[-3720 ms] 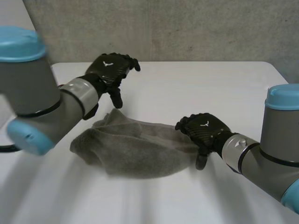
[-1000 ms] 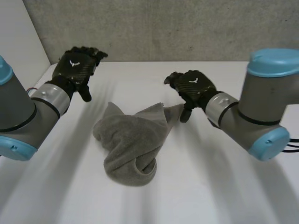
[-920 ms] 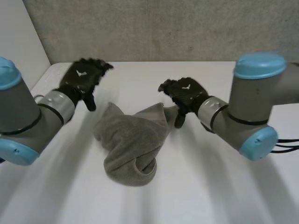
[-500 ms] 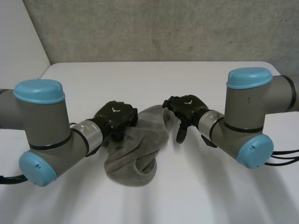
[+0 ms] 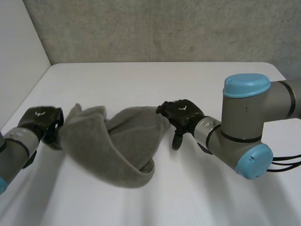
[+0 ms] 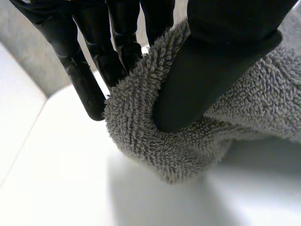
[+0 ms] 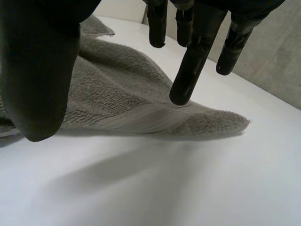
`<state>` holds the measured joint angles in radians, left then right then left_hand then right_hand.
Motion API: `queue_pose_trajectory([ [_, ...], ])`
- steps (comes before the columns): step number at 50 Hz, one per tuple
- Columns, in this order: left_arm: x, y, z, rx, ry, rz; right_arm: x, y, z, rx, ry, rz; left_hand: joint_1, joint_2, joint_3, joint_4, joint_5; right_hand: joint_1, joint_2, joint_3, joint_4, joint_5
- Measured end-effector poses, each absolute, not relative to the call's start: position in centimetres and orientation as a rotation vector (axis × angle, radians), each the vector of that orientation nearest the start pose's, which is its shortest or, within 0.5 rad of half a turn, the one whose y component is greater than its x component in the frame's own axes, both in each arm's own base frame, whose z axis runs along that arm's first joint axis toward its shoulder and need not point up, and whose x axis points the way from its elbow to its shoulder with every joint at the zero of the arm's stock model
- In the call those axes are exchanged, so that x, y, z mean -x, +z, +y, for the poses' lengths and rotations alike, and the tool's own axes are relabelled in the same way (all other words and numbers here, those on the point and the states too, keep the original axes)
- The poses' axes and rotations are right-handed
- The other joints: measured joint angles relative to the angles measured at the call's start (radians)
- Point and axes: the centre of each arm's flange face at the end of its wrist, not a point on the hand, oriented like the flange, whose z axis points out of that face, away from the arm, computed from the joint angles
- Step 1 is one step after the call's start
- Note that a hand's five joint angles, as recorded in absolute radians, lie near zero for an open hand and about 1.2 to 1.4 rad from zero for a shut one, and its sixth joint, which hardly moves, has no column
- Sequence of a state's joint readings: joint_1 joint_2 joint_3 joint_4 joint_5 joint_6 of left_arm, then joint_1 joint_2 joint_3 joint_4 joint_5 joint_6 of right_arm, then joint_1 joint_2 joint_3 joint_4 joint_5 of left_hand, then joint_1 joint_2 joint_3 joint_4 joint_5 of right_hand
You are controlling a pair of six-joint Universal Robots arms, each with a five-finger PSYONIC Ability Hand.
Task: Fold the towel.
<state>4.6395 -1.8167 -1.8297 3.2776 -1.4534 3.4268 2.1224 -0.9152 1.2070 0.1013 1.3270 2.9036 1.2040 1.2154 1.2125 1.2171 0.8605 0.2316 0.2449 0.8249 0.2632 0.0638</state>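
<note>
The grey towel lies bunched and stretched sideways across the white table. At its left end, my left hand is shut on it. In the left wrist view the thumb pinches a fold of the towel against the fingers, a little above the table. My right hand is at the towel's right end, open with straight fingers. In the right wrist view one fingertip rests on the towel close to its flat corner, and the thumb stands beside the cloth.
A grey wall runs behind the table's far edge. The table's left edge is close to my left hand. Bare tabletop lies in front of the towel and beyond it.
My left hand came down onto the towel's left part, shut on it and pulled it left, stretching the cloth out. The right hand stayed at the right corner.
</note>
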Motion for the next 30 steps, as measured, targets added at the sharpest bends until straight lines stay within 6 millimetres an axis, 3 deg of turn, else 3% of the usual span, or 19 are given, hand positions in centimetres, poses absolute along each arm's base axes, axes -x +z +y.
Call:
queue_pose_trajectory([
  [2, 15.8, 16.6, -28.7, -0.536, -1.732, 2.53, -34.4, 17.0, -25.9, 1.083, -1.484, 2.066, 0.0, -0.002, -0.001, -0.002, 0.0, 0.001, 0.0, 0.0, 0.0, 0.0],
  [7, 15.1, 16.2, -28.2, -0.508, -1.699, 2.552, -34.8, 16.9, -25.1, 1.113, -1.468, 2.052, -0.447, -0.465, -0.44, -0.445, -0.438, 0.007, 0.002, 0.0, 0.0, 0.003],
  [8, 15.2, 16.5, -28.1, -0.512, -1.711, 2.545, -34.9, 16.8, -25.0, 1.118, -1.464, 2.051, -0.595, -0.612, -0.592, -0.597, -0.588, 0.019, 0.003, 0.0, 0.002, 0.007],
  [12, 15.9, 18.0, -27.7, -0.55, -1.787, 2.501, -35.0, 16.7, -24.7, 1.125, -1.451, 2.054, -0.829, -0.844, -0.841, -0.84, -0.784, 0.068, 0.046, 0.0, 0.026, 0.068],
  [22, 19.1, 22.6, -26.4, -0.809, -2.089, 2.371, -34.6, 15.4, -22.8, 1.141, -1.341, 2.107, -0.844, -0.856, -0.852, -0.858, -0.825, 0.137, 0.116, 0.0, 0.106, 0.152],
  [30, 20.8, 23.4, -26.9, -1.007, -2.176, 2.361, -35.0, 14.4, -19.7, 1.131, -1.219, 2.125, -0.726, -0.738, -0.736, -0.74, -0.73, 0.137, 0.117, 0.0, 0.106, 0.153],
])
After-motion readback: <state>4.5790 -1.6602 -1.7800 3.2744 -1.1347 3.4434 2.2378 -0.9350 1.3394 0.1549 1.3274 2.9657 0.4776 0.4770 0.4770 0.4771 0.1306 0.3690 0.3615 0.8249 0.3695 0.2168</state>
